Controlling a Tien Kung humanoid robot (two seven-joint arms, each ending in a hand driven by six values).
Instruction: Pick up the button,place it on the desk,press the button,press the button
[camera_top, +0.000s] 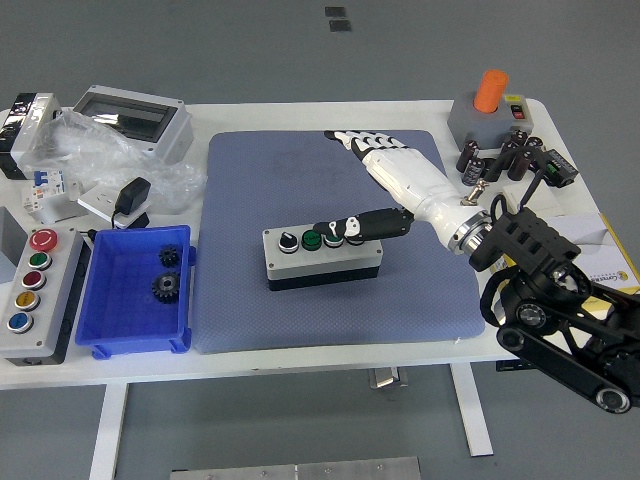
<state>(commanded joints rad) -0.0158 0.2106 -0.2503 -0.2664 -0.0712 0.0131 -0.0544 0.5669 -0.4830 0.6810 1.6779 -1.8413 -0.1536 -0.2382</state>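
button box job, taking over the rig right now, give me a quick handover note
Right hand: open, four fingers stretched flat toward the table's far side, thumb reaching left over the grey four-control button box, its tip above the green buttons. Contact cannot be confirmed.
Left hand: not in view.
The box sits upright on the blue mat, mid-table, so the pick and place look done.
Left: confirm this press, then the second one.
Nearby, not in play: blue bin with gears and a grey multi-button panel to the left.
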